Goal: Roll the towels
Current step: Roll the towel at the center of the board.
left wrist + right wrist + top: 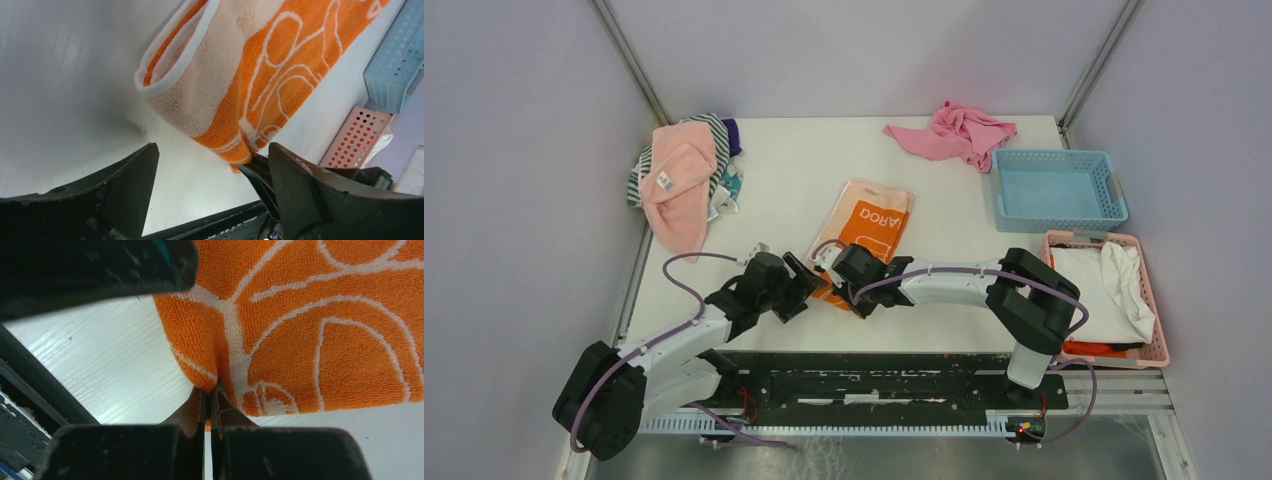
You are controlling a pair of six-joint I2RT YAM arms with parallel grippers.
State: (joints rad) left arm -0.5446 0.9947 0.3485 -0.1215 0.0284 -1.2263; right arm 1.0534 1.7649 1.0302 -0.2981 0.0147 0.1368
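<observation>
Nearest the bases, the right end effector [210,400] was clamped on the near edge of the orange towel [876,222], fingers pressed together over the cloth. Just left of it, the left end effector [212,155] stood with fingers apart, gripping nothing, beside the raised, curled corner. Rolling seemed barely begun; the next move likely called for the left to pinch that same edge so both could turn it away evenly. Farther back, the pink towel [679,175] lay crumpled just left of the blue basket.

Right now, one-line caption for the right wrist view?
Right gripper pinching an edge of the orange towel, white table beneath.
</observation>
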